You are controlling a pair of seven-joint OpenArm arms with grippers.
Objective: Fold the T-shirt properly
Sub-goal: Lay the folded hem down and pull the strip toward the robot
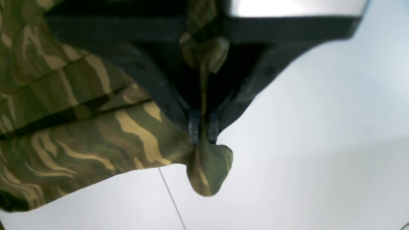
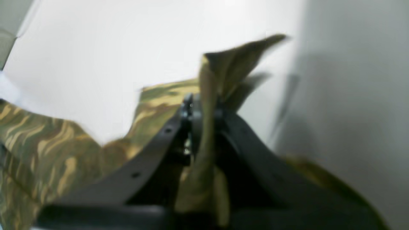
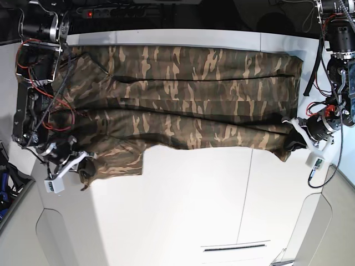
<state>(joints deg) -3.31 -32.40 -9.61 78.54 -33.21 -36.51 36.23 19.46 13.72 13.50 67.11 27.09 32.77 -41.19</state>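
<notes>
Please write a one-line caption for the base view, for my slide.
Both end effectors, left and right, pinch opposite ends of the camouflage T-shirt on the white table.

Left tool (image 1: 203, 131) pinched closed, arm low and outstretched; right tool (image 2: 204, 110) likewise clamped closed.

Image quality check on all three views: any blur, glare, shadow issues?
Right wrist: motion-smeared, T-shirt soft, right gripper edges vague. Left wrist: close-range softness, left gripper readable, glare on the metal at top. Base: sharp, evenly lit, mild wide-angle bending at the table edges.
</notes>
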